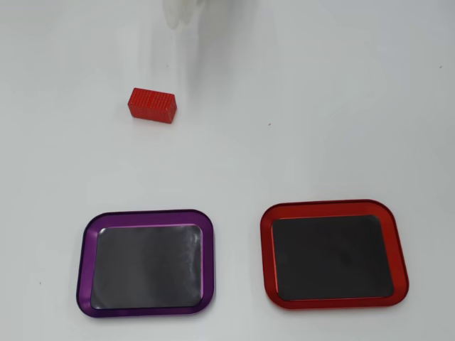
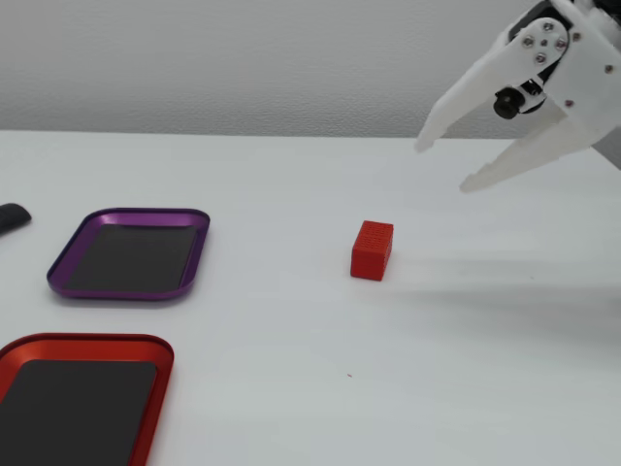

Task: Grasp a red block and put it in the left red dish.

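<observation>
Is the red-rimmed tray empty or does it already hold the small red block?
Empty: the red-rimmed tray shows only its dark floor; the small red block lies on the white table.

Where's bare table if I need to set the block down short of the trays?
Bare table lies between the red block and both trays, and in the gap between the purple tray and the red dish. Both trays are empty. Nothing is crowded; the open claw hovers apart from the block.
</observation>
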Action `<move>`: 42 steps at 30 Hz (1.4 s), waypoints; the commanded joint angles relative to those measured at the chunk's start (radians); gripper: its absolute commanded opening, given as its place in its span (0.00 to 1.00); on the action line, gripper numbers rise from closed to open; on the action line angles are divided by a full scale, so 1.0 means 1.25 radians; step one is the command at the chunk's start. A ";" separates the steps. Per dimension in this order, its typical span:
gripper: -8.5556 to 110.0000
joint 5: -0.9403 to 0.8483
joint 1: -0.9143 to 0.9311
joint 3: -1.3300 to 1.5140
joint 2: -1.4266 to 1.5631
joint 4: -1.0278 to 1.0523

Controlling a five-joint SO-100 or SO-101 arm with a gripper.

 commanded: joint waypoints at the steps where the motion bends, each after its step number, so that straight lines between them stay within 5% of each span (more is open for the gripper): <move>1: 0.23 -0.020 0.031 -0.120 -0.153 0.021; 10: 0.36 -0.027 0.126 -0.320 -0.479 0.096; 42: 0.32 -0.055 0.118 -0.330 -0.852 -0.145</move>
